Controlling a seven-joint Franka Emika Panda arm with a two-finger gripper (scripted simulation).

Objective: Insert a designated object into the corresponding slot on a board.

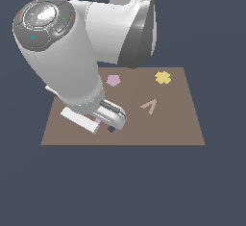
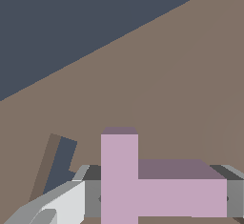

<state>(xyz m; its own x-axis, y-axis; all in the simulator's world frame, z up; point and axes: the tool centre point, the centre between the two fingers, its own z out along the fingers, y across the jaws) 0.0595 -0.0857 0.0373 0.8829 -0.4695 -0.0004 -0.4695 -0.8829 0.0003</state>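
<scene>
My jaws: closed on the pink T piece (image 2: 143,185), one grey pad on the flat side of its bar, the other at the end of its stem.
Pink T piece: held low over the brown board (image 1: 178,124), near its front corner on the exterior view's left; only a sliver shows there (image 1: 98,121).
Navy T slot (image 2: 61,163): just beside the piece, partly hidden by my finger.
Elsewhere on the board: pink pentagon (image 1: 113,80), yellow flower shape (image 1: 163,77), tan chevron (image 1: 150,106).
</scene>
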